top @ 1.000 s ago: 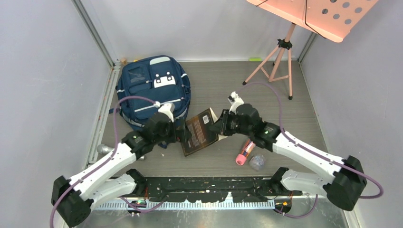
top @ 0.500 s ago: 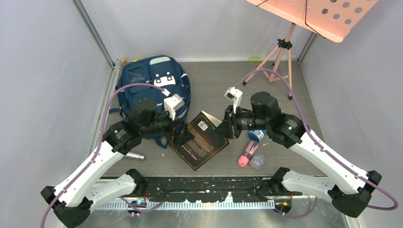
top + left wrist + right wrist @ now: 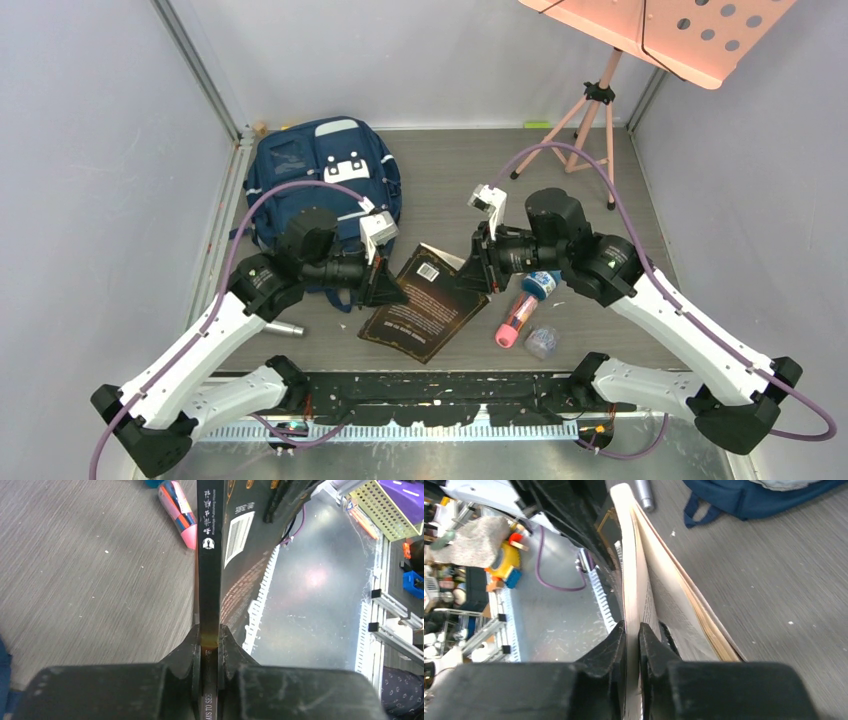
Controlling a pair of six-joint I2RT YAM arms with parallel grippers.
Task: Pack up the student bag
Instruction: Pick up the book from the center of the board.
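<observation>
The student bag [image 3: 320, 170], a navy backpack with a white patch, lies flat at the back left; its edge shows in the right wrist view [image 3: 764, 495]. A dark-covered book [image 3: 425, 305] hangs tilted between both arms, in front of the bag. My left gripper [image 3: 385, 290] is shut on its spine [image 3: 209, 555], the jaws pinching it from both sides [image 3: 210, 642]. My right gripper [image 3: 478, 272] is shut on the book's opposite edge, clamping a cover and some pages [image 3: 632, 630], while the other pages [image 3: 674, 600] fan loose beside it.
A pink tube [image 3: 518, 318] and a crumpled clear item [image 3: 541, 342] lie right of the book. A silver cylinder [image 3: 283, 327] rests near the left arm. A pink music stand [image 3: 600, 100] occupies the back right. Grey walls enclose the floor.
My left gripper, open half a second ago, has shut on the book's spine. The book has swung slightly toward the near edge. The right gripper keeps its grip.
</observation>
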